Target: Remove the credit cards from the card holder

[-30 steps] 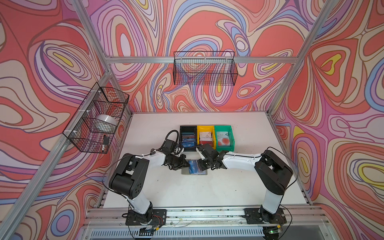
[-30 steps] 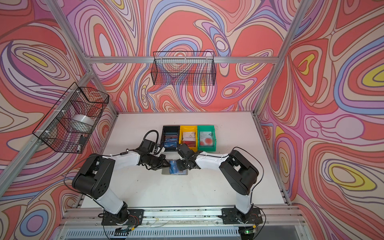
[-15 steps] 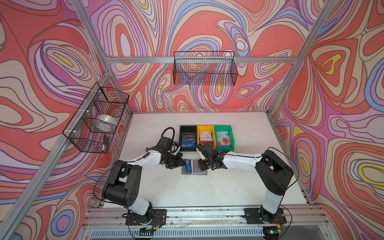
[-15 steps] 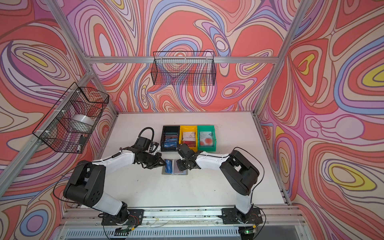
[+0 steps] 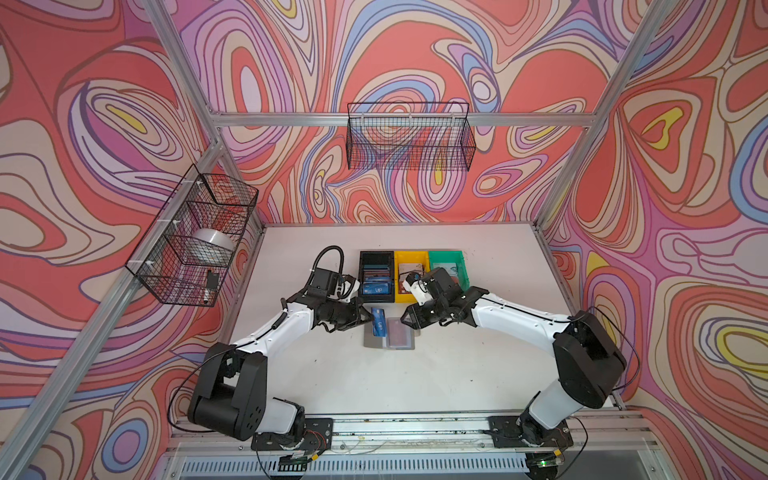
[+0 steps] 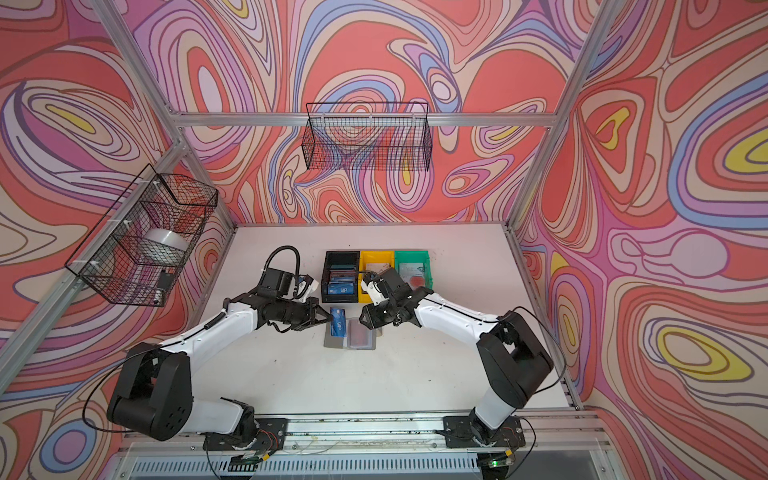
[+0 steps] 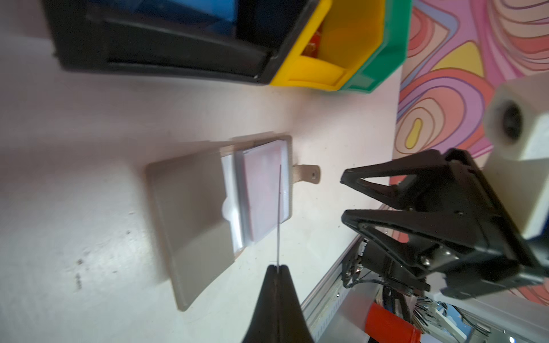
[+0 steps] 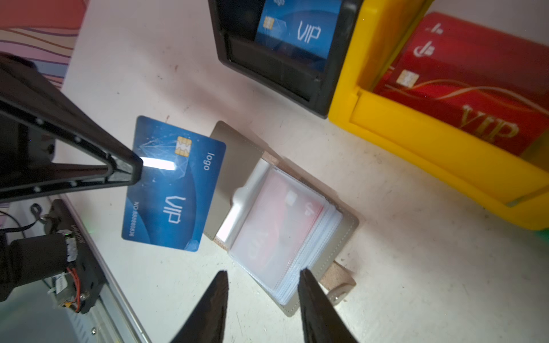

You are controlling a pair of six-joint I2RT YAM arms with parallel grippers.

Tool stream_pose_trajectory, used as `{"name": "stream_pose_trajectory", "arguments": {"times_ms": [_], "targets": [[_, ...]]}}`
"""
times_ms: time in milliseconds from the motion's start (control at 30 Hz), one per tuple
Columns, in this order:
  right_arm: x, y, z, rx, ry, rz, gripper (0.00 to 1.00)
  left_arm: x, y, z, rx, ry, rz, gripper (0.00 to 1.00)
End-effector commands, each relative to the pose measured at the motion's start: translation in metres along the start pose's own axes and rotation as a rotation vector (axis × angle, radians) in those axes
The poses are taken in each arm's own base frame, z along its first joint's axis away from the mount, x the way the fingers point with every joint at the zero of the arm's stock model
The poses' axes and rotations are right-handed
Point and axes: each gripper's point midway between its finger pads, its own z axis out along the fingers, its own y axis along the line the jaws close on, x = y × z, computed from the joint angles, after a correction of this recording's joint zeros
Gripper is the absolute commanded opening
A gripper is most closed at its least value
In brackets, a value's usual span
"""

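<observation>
The grey card holder (image 5: 376, 341) lies open on the white table in both top views, its clear sleeves (image 8: 276, 225) showing a red card inside. My left gripper (image 5: 371, 318) is shut on the edge of a blue credit card (image 8: 175, 190) and holds it just above the holder's left flap (image 8: 237, 154). In the left wrist view this card (image 7: 279, 213) shows edge-on as a thin line out of the shut left gripper (image 7: 277, 267). My right gripper (image 8: 263, 276) stands open at the holder's tab side (image 8: 338, 285), with nothing between its fingers.
A black bin (image 5: 376, 274) with blue cards, a yellow bin (image 5: 409, 270) with red cards and a green bin (image 5: 446, 262) stand in a row just behind the holder. Wire baskets hang on the left wall (image 5: 195, 237) and the back wall (image 5: 409, 137).
My right gripper has opened and come off the card holder. My left gripper has lifted the blue card up over the holder, and the left arm has stretched out.
</observation>
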Motion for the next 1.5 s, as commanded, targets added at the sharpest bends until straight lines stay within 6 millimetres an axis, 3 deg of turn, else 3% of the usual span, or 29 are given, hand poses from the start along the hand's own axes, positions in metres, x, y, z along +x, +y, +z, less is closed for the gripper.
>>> {"name": "stream_pose_trajectory", "arguments": {"times_ms": [0,167,300,667,1233,1467], "targets": [[-0.004,0.018,-0.018,-0.17,0.011,-0.018,0.52,-0.011,-0.036,-0.004,0.189,-0.018,0.038,0.0],[-0.013,0.019,-0.029,-0.287,-0.001,-0.001,0.61,-0.015,-0.046,-0.002,0.275,-0.019,0.027,0.0],[-0.018,0.02,-0.027,-0.334,0.001,0.004,0.61,-0.017,-0.054,-0.002,0.333,-0.022,0.021,0.0],[-0.035,0.027,-0.018,-0.43,-0.002,0.008,0.59,-0.015,-0.047,0.004,0.325,-0.009,0.011,0.0],[-0.041,0.035,-0.02,-0.5,-0.021,0.019,0.38,-0.014,-0.038,0.013,0.333,0.0,-0.015,0.0],[-0.039,0.039,-0.023,-0.527,-0.025,0.013,0.2,-0.013,-0.036,0.014,0.33,0.002,-0.021,0.0]]}}
